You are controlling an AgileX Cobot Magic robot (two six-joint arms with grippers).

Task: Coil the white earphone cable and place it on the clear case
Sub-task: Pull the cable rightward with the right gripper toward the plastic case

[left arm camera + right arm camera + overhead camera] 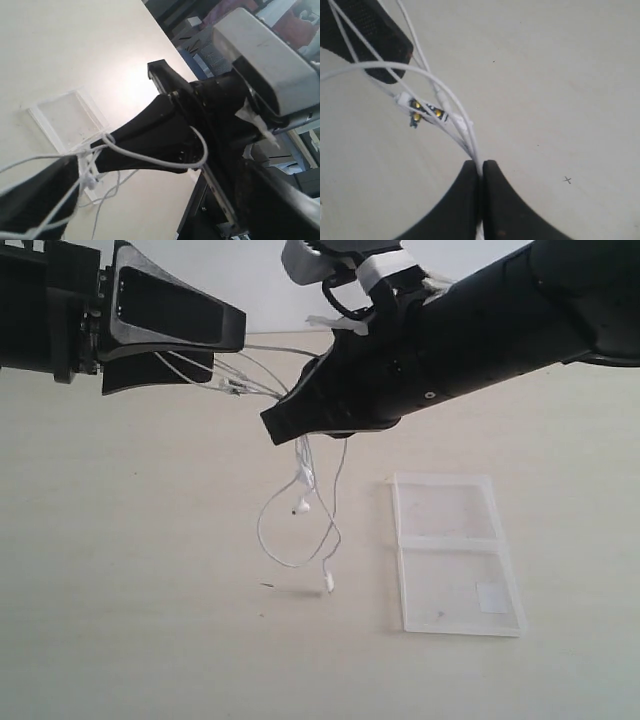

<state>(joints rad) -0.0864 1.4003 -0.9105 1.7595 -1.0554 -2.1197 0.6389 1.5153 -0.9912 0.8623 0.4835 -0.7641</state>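
Above the beige table (pixel 150 640) the white earphone cable (pixel 303 478) hangs pinched in right tool (pixel 481 170); left tool (pixel 225 348) unclear

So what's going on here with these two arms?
The right end effector is shut on the white earphone cable, held up above the table. Strands stretch across to the left end effector, and the earbuds dangle below. The clear case lies open on the table with nothing on it yet.
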